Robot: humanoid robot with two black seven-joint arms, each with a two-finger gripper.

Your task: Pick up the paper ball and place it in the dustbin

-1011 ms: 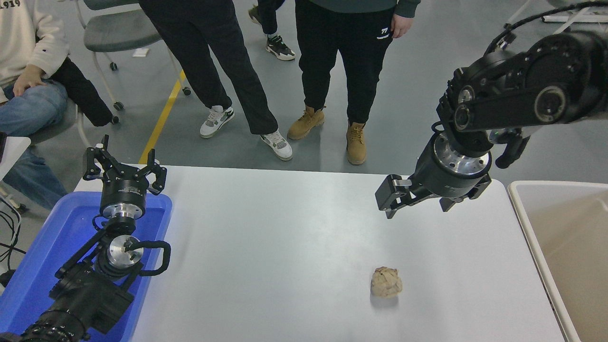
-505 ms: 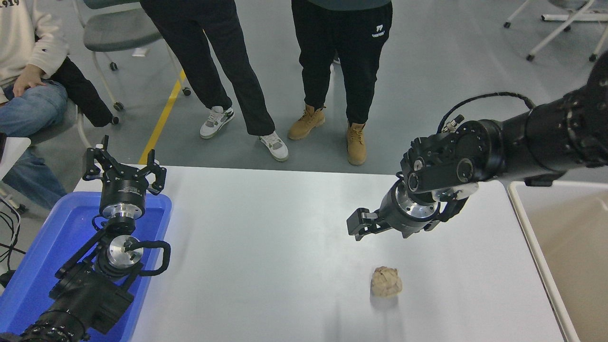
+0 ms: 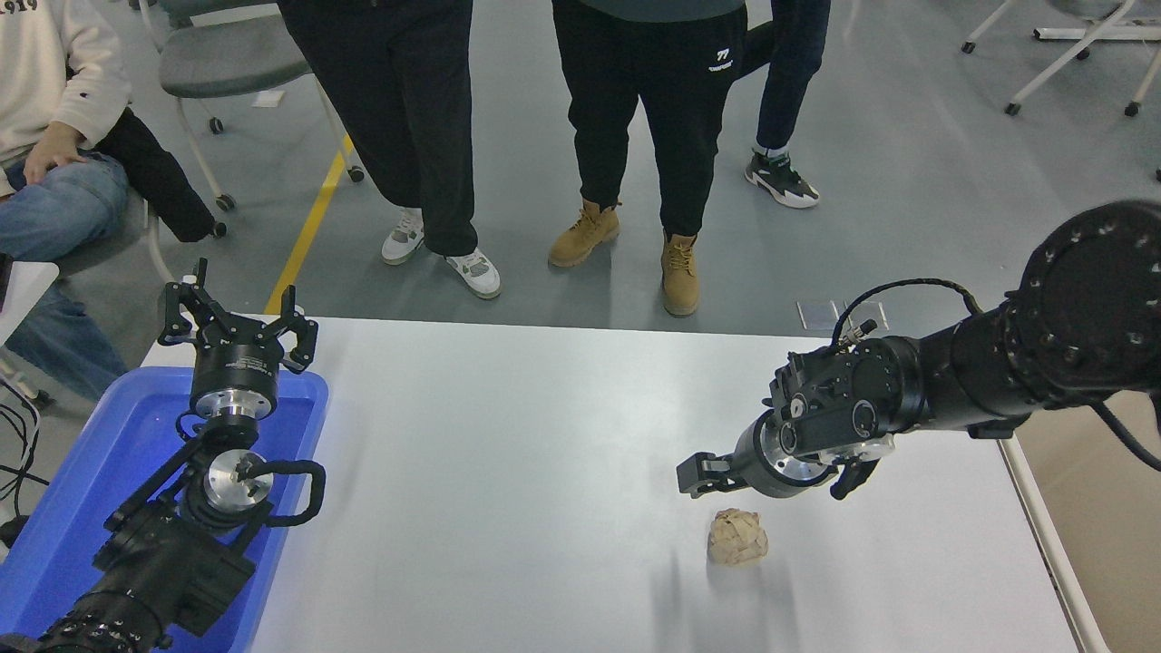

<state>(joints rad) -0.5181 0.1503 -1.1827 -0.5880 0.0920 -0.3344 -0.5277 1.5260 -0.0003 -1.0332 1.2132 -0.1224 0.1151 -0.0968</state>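
Observation:
The tan, crumpled paper ball (image 3: 737,538) lies on the white table (image 3: 508,472), right of centre and near the front. My right gripper (image 3: 769,479) hangs low right above the ball, a small gap away. Its fingers are spread to either side and hold nothing, so it is open. The beige dustbin (image 3: 1045,537) stands past the table's right edge, partly covered by my right arm. My left gripper (image 3: 238,317) is parked open above the far end of the blue tray.
A bright blue tray (image 3: 82,490) sits at the table's left end under my left arm. Several people stand at the far side, and one sits at the upper left beside a grey chair (image 3: 227,63).
My right arm has moved almost straight down, lowering the gripper from high above the paper ball to low above it. The ball and left arm have not moved.

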